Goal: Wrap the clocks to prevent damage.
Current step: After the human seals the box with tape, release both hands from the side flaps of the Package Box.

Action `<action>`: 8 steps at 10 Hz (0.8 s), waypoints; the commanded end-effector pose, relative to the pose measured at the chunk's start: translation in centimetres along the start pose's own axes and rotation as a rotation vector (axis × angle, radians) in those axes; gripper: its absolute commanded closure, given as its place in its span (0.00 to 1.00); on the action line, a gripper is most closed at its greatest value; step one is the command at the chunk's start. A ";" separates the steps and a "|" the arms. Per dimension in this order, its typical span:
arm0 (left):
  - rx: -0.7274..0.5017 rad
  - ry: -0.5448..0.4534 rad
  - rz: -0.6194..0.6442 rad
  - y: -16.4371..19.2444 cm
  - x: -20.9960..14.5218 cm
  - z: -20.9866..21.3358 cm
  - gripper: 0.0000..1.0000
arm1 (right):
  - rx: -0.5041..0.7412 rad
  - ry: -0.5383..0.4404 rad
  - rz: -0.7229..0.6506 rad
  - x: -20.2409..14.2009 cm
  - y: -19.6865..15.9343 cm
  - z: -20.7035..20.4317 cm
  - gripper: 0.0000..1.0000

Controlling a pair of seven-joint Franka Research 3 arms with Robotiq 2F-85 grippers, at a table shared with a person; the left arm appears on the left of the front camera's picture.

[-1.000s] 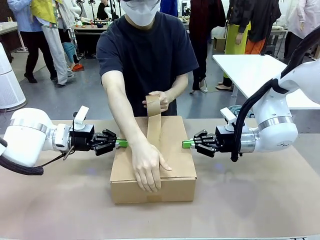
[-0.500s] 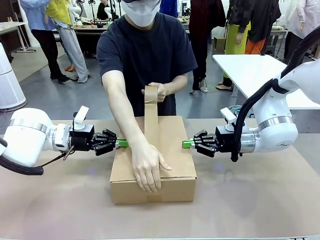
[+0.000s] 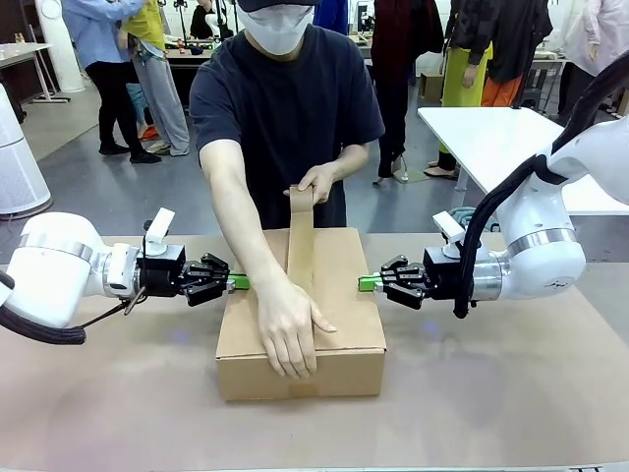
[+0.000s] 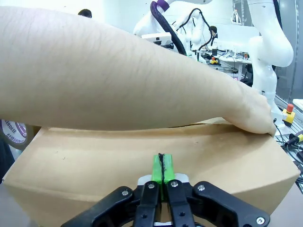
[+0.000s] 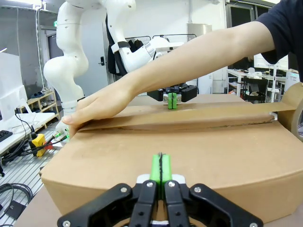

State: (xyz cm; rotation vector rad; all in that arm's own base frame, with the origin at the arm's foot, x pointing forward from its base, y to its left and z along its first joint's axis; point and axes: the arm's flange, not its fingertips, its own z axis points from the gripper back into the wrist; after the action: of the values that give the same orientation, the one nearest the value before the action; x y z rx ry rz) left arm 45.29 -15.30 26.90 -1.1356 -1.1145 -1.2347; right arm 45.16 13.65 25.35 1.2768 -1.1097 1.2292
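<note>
The box (image 3: 301, 315) at frame centre is matt brown cardboard, its tape strip (image 3: 301, 241) smooth brown paper. The table (image 3: 511, 383) wears matt tan covering. Both arms' shells are glossy white plastic; finger pads (image 5: 161, 169) bright green, rubbery.

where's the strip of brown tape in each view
Front view: tape runs up the middle of the box top to the person's far hand.
Left wrist view: not in it; the forearm covers the far part of the box top.
Right wrist view: tape lies along the box top, toward the right edge.
Shared landmark: the person's palm pressing the box.
</note>
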 end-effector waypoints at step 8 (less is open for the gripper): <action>0.006 0.012 0.002 -0.1 -0.3 0.0 1.00 | -0.006 0.004 -0.013 -0.2 0.0 0.0 0.99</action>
State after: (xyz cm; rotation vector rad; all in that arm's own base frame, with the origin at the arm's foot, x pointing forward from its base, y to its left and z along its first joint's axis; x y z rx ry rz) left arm 45.29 -15.30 26.88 -1.1357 -1.1142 -1.2346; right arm 45.16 13.65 25.35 1.2767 -1.1096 1.2292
